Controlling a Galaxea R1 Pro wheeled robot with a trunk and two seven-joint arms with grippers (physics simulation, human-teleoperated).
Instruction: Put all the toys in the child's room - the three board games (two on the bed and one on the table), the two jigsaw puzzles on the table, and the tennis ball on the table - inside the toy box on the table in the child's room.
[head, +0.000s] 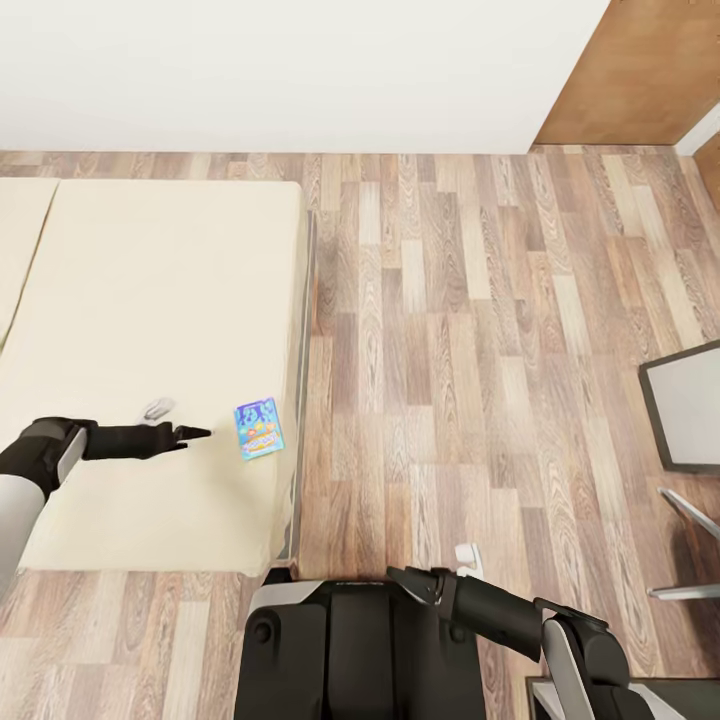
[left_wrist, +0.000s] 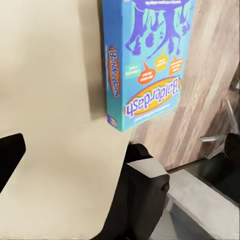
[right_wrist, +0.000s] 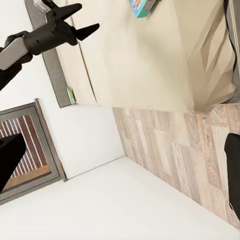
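One blue board game (head: 259, 428) lies on the cream bed (head: 150, 300) beside wood-plank floor (head: 480, 350); left end effector (head: 196, 433) spread.

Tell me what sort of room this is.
Probably a bedroom, likely a child's: a cream bed stands by a white wall on a wood-plank floor, and a blue cartoon-printed board game lies on the bed.

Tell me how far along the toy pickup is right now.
Nothing looks done in these views. In hand: the left gripper, open and empty, reaches over the bed toward the blue board game lying near the mattress edge. Still left: grasping that box and carrying it off. The right gripper is open and idle.
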